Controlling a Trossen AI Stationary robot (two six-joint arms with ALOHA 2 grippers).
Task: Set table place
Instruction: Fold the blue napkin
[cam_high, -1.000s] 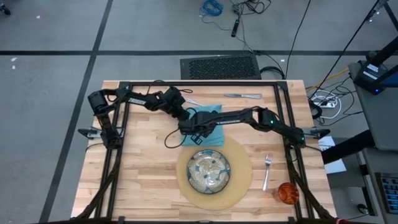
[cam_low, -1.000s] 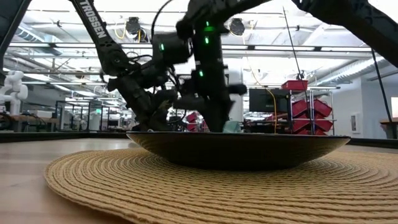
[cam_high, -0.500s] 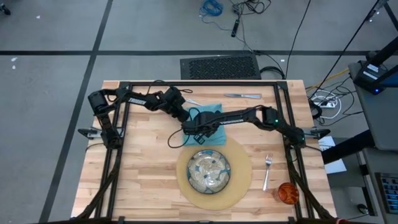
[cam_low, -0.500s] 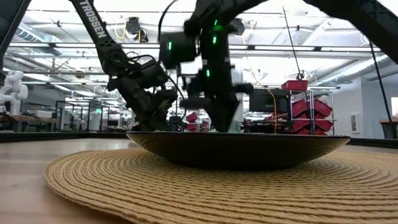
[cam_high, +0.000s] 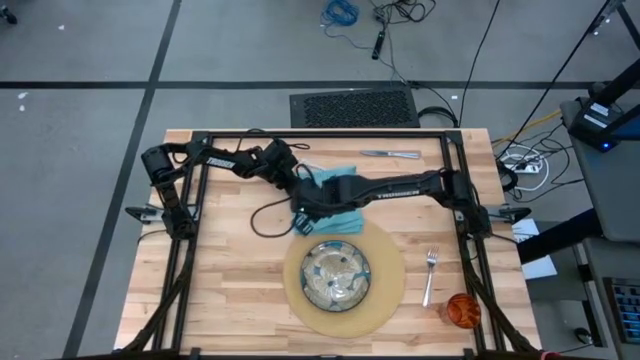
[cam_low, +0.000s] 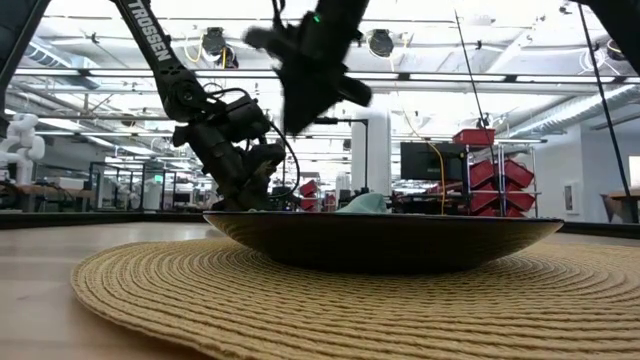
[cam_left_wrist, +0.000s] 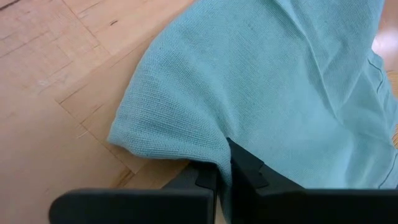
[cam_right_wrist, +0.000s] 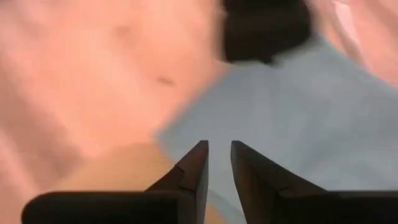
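Observation:
The teal napkin lies on the table just beyond the round tan placemat, which carries the green-patterned plate. My left gripper is shut on the napkin near its far left corner. It also shows low behind the plate. My right gripper hangs above the napkin's near left part. Its fingers stand a narrow gap apart with nothing between them. It is a raised blur in the low view. My left gripper pinches the napkin between its two fingers at an edge next to a rounded corner. The fingers slant down from the table's far left. The cloth bunches and drapes over the fingertips. The rest of the napkin lies spread on the table.
A fork lies right of the placemat, with the orange cup near the front right corner. A knife lies by the far edge. The black frame rims the table. Bare wood lies at the left front.
My right gripper has risen off the napkin, mostly in the last half second. It has tipped from pointing almost straight down to a slant. The napkin stays on the table.

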